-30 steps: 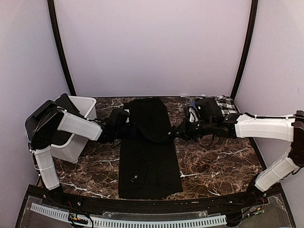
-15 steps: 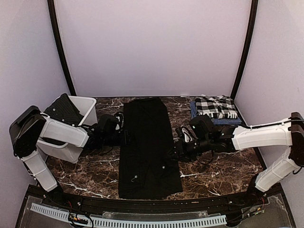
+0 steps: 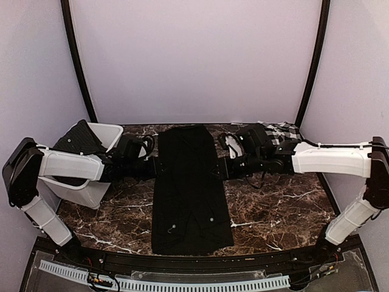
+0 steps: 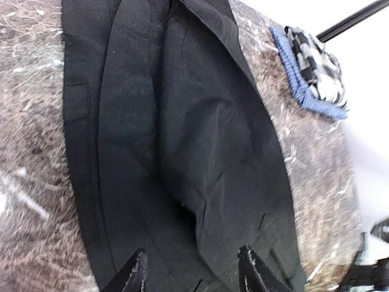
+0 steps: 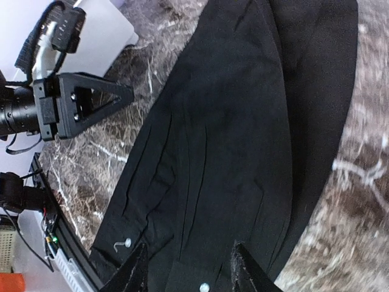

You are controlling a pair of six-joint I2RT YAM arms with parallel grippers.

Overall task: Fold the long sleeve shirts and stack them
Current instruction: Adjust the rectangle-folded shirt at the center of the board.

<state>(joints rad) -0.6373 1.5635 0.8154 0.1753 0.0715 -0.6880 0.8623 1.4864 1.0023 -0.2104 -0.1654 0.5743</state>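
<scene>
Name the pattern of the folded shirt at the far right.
The folded shirt: black-and-white check, on a blue folded cloth; clearest in left wrist view.

The left arm (image 3: pixel 70 164) and the right arm (image 3: pixel 331 159) wear smooth white shells over black joints and wrists hung with thin looped black cables (image 3: pixel 146 141) — each ends in pointed black fingers (image 4: pixel 135 277), the left gripper (image 5: pixel 124 96) showing a triangular, open-braced frame dotted with small screws.
</scene>
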